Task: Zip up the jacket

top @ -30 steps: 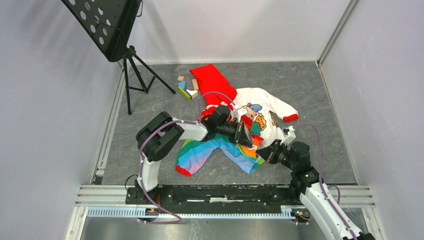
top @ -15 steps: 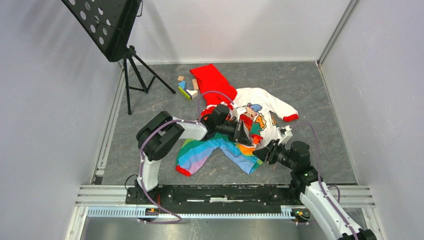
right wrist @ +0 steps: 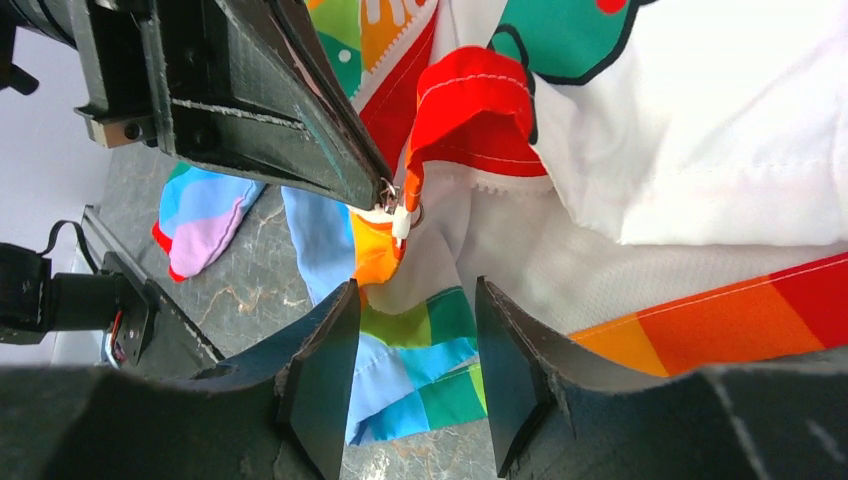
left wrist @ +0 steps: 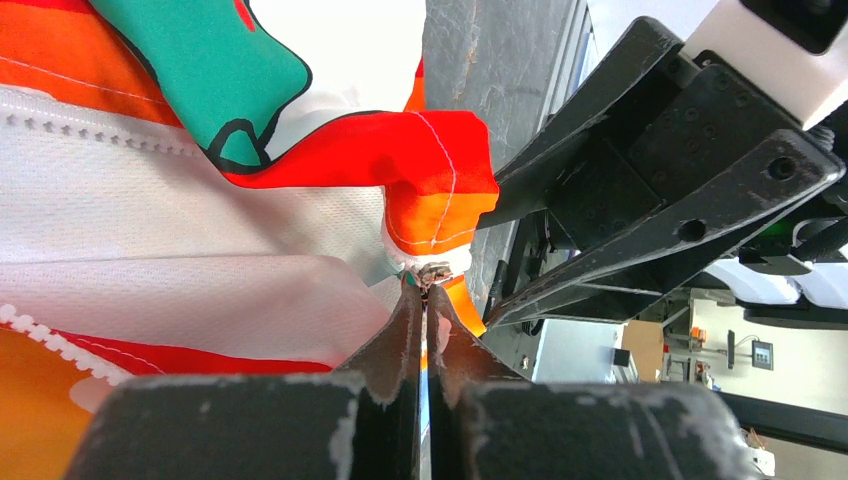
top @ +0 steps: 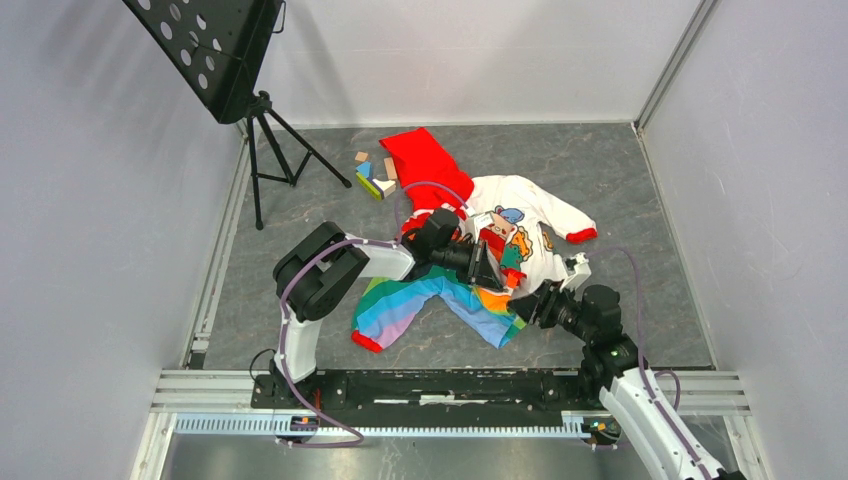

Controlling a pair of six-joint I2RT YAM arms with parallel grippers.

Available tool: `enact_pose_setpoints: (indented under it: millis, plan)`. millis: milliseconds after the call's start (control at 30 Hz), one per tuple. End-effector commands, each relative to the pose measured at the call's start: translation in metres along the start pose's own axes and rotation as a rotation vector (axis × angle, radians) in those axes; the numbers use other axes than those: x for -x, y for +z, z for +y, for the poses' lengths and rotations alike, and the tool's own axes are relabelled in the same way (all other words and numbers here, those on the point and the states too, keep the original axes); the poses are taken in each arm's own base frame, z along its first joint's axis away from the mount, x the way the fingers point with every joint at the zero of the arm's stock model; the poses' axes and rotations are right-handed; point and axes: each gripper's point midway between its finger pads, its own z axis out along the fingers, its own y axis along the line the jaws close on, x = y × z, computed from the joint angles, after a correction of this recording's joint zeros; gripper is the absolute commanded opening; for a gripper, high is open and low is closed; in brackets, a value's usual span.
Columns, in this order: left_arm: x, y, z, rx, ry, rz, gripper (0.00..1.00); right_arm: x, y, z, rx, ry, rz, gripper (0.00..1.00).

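Jacket (top: 535,255) hem sits pinched at its zipper pull (right wrist: 401,222) in the left hand (left wrist: 425,292); the right hand (right wrist: 415,292) gapes just beside it. Only the wrist cameras reveal the pull.

Blocks (top: 373,175) left of jacket (top: 525,215) hood, perhaps touching

Left hand (left wrist: 425,292) pinched tight, right hand (right wrist: 418,295) spread

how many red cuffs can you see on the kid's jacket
2. One red cuff ends the white sleeve at far right; the other ends the rainbow-striped sleeve at near left. Neither is hidden.
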Motion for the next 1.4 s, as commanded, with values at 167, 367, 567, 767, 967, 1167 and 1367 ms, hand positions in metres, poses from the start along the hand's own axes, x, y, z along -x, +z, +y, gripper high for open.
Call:
enact_pose_setpoints:
  millis: [167,367,567,767,967,1167,1367]
  plan:
    - [0.005,0.003,-0.007,-0.036,0.009,-0.009,0.02,-0.051,0.001,-0.018,0.025,0.056,0.116,0.58]
    - [0.004,0.002,-0.008,-0.036,0.007,-0.008,0.02,-0.054,0.004,-0.012,0.066,0.068,0.128,0.59]
    - [0.004,0.004,-0.008,-0.036,0.001,-0.006,0.02,-0.056,0.005,-0.007,0.094,0.109,0.121,0.56]
    - [0.006,0.003,-0.010,-0.040,0.003,-0.009,0.02,-0.061,0.006,-0.010,0.072,0.129,0.140,0.49]
    - [0.004,0.004,-0.007,-0.004,-0.006,-0.014,0.02,-0.057,0.010,-0.024,-0.025,0.143,0.121,0.01]
    - [0.014,-0.011,0.029,0.325,0.032,-0.077,0.02,-0.051,0.009,-0.050,-0.166,0.210,0.025,0.00]
    - [0.031,-0.039,0.040,0.541,0.132,-0.118,0.02,-0.055,0.011,-0.050,-0.114,0.287,-0.042,0.00]
